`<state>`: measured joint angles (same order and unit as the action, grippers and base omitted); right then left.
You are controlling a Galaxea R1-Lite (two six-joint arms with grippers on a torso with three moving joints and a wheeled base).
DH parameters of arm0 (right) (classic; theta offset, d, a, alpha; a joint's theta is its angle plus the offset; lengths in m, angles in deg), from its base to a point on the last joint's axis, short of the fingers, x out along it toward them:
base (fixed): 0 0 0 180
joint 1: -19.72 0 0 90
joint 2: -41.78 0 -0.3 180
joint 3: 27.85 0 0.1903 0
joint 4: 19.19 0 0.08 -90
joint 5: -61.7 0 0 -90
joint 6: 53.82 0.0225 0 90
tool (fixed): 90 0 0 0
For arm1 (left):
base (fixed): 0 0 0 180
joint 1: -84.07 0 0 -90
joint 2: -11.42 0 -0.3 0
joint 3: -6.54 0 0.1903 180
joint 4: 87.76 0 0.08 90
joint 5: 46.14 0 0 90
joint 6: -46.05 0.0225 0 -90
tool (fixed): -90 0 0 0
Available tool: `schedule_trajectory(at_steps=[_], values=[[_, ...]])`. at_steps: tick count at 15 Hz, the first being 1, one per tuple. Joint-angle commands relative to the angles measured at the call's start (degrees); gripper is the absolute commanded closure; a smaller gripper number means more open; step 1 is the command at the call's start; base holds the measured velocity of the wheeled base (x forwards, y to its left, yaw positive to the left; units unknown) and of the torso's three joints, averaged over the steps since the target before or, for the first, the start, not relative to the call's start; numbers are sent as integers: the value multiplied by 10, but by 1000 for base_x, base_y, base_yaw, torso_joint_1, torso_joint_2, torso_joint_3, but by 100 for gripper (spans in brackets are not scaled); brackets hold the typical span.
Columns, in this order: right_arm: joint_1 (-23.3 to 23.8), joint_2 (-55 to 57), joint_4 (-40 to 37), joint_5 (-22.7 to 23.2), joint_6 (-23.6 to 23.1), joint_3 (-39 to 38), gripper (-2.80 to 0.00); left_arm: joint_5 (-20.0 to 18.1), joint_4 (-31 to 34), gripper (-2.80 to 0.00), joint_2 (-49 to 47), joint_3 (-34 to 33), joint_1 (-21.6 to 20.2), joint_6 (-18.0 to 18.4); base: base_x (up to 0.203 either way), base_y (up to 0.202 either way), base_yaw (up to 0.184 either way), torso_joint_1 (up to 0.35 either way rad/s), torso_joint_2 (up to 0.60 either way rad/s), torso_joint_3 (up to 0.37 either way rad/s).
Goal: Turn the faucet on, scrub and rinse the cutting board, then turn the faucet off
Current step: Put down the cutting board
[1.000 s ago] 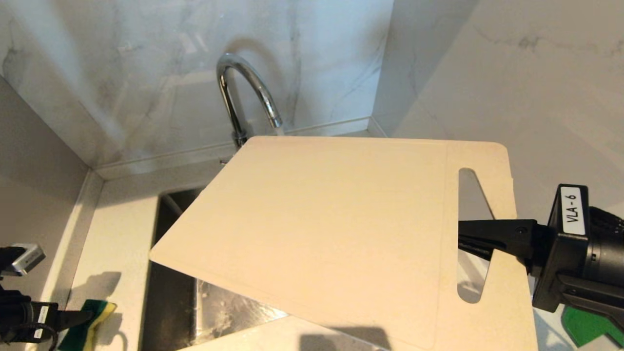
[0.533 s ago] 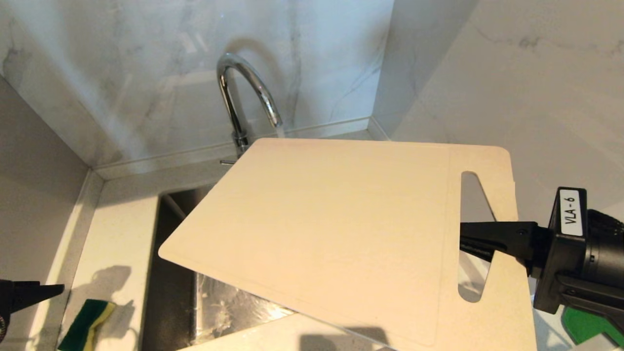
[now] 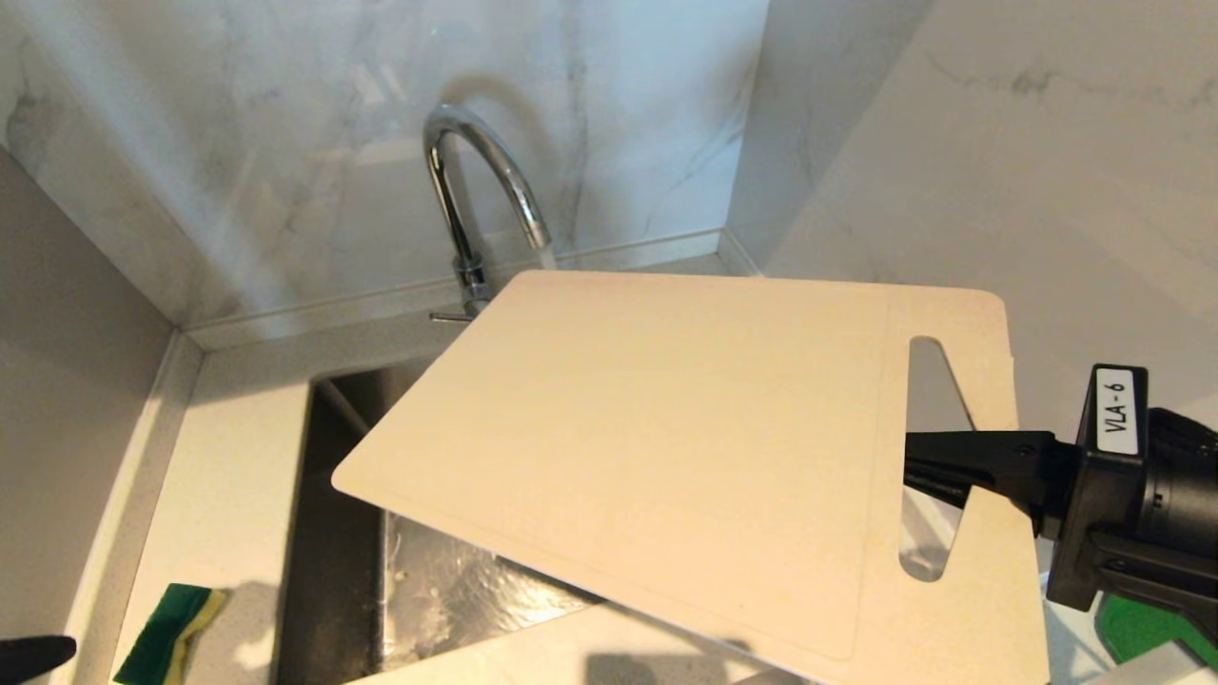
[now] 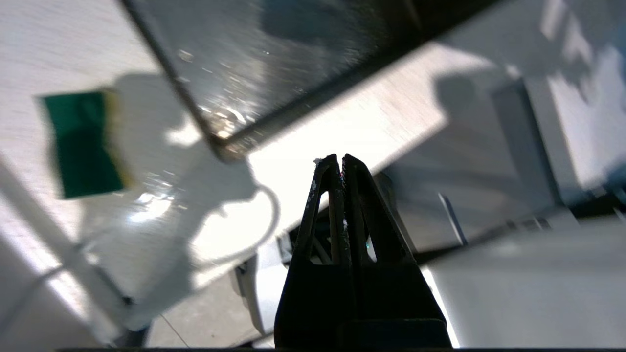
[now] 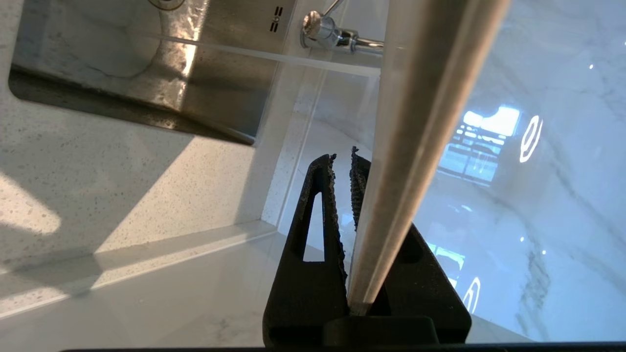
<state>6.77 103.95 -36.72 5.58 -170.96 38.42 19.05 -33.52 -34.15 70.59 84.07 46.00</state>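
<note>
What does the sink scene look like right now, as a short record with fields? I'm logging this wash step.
cutting board: held tilted over the sink, under the faucet spout
faucet: behind the board, at the sink's back edge
right hand: shut on the board at its handle slot
left hand: shut, empty, off at the left
sponge: lying on the counter left of the sink
</note>
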Motion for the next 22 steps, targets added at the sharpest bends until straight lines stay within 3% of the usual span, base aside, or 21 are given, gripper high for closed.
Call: schedule_trajectory(at_steps=[1, 2, 5, 7, 9, 12, 13, 15, 19, 22], values=[[0, -1, 0, 1, -6, 1, 0, 1, 10, 0, 75, -21, 40, -15, 0, 0, 0, 0, 0, 0], [0, -1, 0, 1, -6, 1, 0, 13, 11, 0, 100, -29, 39, -29, 0, 0, 0, 0, 0, 0], [0, -10, 0, 1, -6, -9, 0, 137, 11, 0, 175, -60, 1, -57, 0, 0, 0, 0, 0, 0], [0, -11, 1, 1, 2, -14, 0, 169, 10, 0, 236, -96, -38, -57, 0, 0, 0, 0, 0, 0], [0, -11, 1, 1, 2, -15, 0, 156, 9, 0, 292, -138, -57, -50, 0, 0, 0, 0, 0, 0], [0, -11, 34, 0, 26, -29, 0, 65, -18, 0, 293, -190, -55, -17, 0, 0, 0, 0, 0, 0], [1, -11, 53, -1, 38, -42, 0, 53, -42, 0, 290, -218, -49, -4, 0, 0, 0, 0, 0, 0], [6, -13, 83, -3, 53, -67, 0, 49, -89, 0, 289, -248, -28, 2, 0, 0, 0, 0, 0, 0], [25, -12, 89, -1, 56, -68, 0, 50, -91, 0, 383, -277, -8, 19, 0, 0, 0, 0, 0, 0], [36, -14, 89, 1, 56, -66, 0, 78, -96, 0, 457, -289, -3, 32, 0, 0, 0, 0, 0, 0]])
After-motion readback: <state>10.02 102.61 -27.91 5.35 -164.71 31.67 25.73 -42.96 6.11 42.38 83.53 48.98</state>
